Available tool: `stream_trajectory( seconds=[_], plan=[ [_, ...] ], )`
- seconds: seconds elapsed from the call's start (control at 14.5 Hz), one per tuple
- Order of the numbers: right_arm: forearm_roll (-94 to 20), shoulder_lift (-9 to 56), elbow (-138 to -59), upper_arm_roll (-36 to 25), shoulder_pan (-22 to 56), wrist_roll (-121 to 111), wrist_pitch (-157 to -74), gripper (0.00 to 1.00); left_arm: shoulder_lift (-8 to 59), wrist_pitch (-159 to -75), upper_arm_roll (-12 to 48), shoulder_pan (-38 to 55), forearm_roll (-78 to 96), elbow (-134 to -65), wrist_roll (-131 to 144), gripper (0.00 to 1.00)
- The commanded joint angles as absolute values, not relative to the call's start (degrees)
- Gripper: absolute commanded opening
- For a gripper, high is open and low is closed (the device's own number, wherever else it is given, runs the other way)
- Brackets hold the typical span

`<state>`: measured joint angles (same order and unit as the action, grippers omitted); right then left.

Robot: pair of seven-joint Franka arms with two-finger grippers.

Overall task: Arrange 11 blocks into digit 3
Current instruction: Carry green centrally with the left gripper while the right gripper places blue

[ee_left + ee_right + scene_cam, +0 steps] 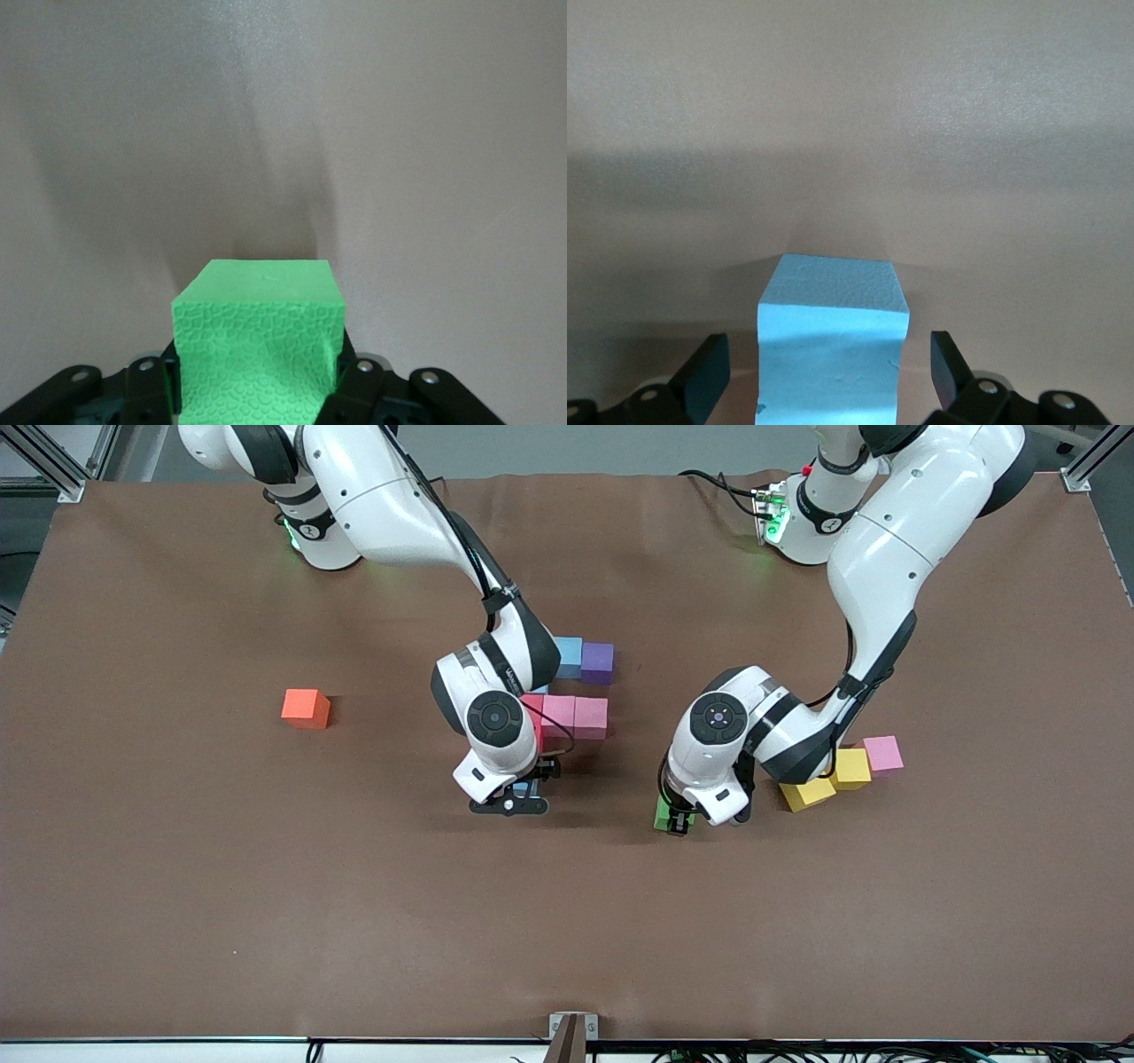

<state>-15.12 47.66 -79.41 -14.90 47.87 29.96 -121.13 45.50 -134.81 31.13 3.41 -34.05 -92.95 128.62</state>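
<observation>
My left gripper (678,815) (257,394) is shut on a green block (662,812) (257,341), low over the table toward the left arm's end. My right gripper (518,795) (828,376) stands open around a light blue block (530,787) (833,354), with a gap at each finger. That block lies just nearer the front camera than a row of a red block (533,707) and two pink blocks (558,716) (591,717). Farther off sit a light blue block (568,656) and a purple block (597,662), side by side. The right arm hides part of the group.
Two yellow blocks (808,794) (851,767) and a pink block (883,752) lie beside the left gripper, toward the left arm's end. An orange cube (306,708) sits alone toward the right arm's end. The brown table (354,921) stretches bare toward the front camera.
</observation>
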Motion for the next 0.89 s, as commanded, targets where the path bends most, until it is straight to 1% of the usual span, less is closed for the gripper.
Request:
stream_trajectory(
  seconds=[0.0,0.07,0.21,0.48,0.62,0.83],
  plan=[
    [-14.5,46.76,-79.45,-14.59,47.73,30.41,-120.94,1.0,45.61,-133.77,30.85,4.48,-32.96,-91.15,131.03,0.41],
    [-14.59,46.32,-79.45,-14.59,47.64,30.41,-120.76,1.0,45.79,-133.77,30.85,5.35,-32.7,-91.06,132.61,0.41],
    [-14.76,44.83,-78.93,-14.68,47.55,30.23,-117.53,1.0,46.05,-133.77,30.85,6.85,-31.03,-90.71,134.21,0.41],
    [-14.59,38.87,-79.45,-15.29,46.06,31.02,-112.52,1.0,48.51,-133.77,30.76,10.1,-29.0,-87.02,134.82,0.41],
    [-13.98,36.22,-79.54,-18.0,45.0,30.85,-110.4,1.0,50.35,-133.77,30.76,11.94,-28.92,-84.74,137.62,0.41],
    [-13.89,33.93,-79.54,-25.55,44.91,30.85,-105.05,1.0,52.55,-133.86,30.76,14.49,-28.92,-81.75,139.04,0.41]
  ],
)
